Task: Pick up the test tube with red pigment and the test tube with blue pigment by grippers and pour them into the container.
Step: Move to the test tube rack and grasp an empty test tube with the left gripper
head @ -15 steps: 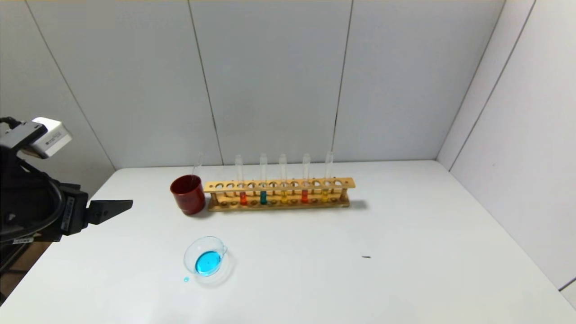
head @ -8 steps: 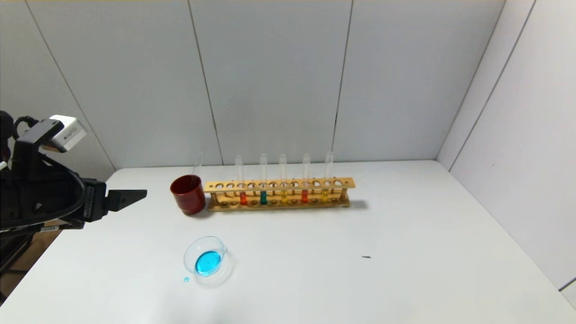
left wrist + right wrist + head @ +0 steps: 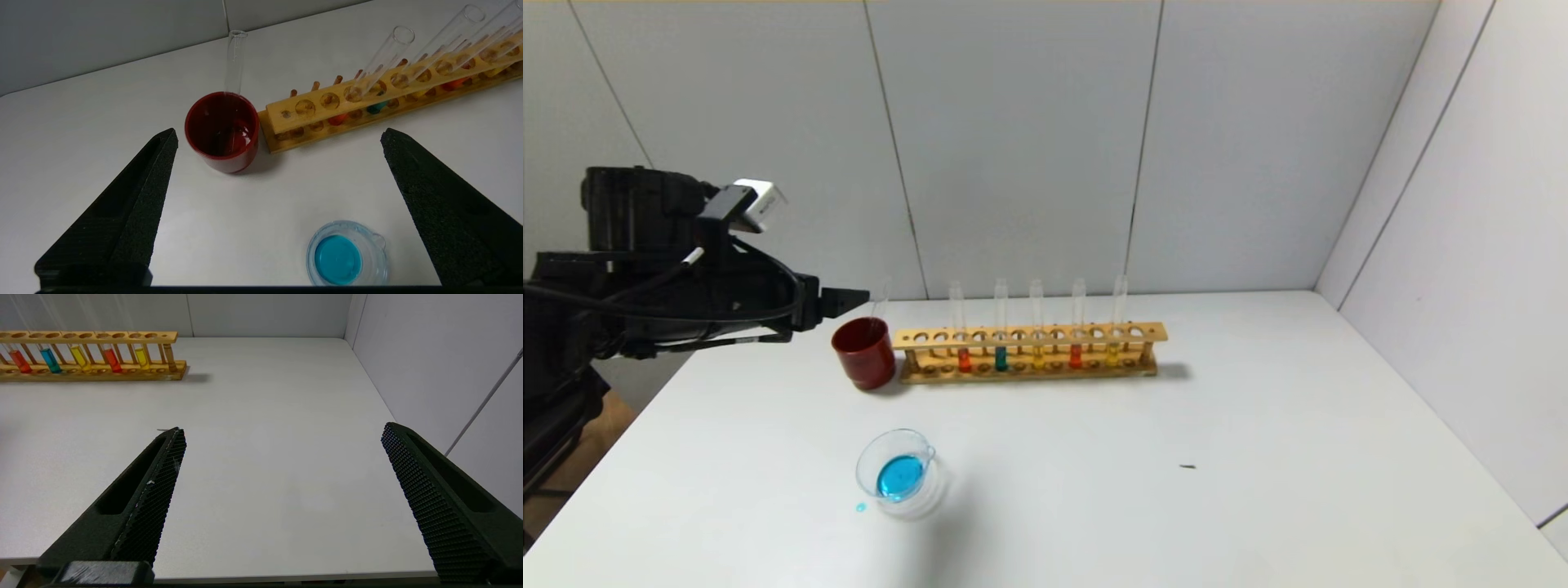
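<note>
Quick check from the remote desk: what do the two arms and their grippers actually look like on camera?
The left arm is black and boxy, with black cables looped along it, a thin white lead and a white-grey block on top. The left gripper has two long black wedge fingers with a grainy foam-like face. The right gripper has matching tapered black fingers, with a fine dotted grid texture and hollow backs.

Left hand gapes empty above red cup and dish.

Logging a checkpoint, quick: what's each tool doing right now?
Left tool: open, holding nothing, near the red cup.
Right tool: open, holding nothing.
</note>
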